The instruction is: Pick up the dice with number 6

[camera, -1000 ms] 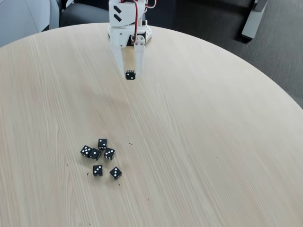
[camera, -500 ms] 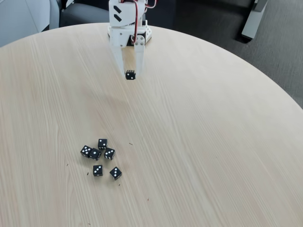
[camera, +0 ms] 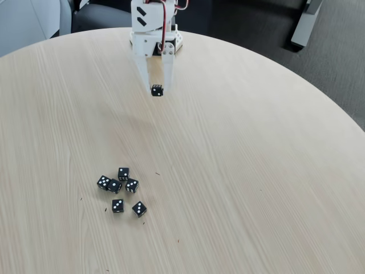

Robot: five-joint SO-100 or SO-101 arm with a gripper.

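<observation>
Die held at the fingertips, far end of table.
Gripper (camera: 156,89) clamped on the dice with number 6 (camera: 157,90); its pips too small to count. Arm cut off by top edge. Six other dice (camera: 121,190) clustered well apart, nearer the camera.

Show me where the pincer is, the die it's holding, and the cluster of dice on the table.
pincer (camera: 156,87): fixed view, between its fingertips.
held die (camera: 157,90): fixed view, front face.
cluster of dice (camera: 117,205): fixed view, top face of a lower die.
</observation>
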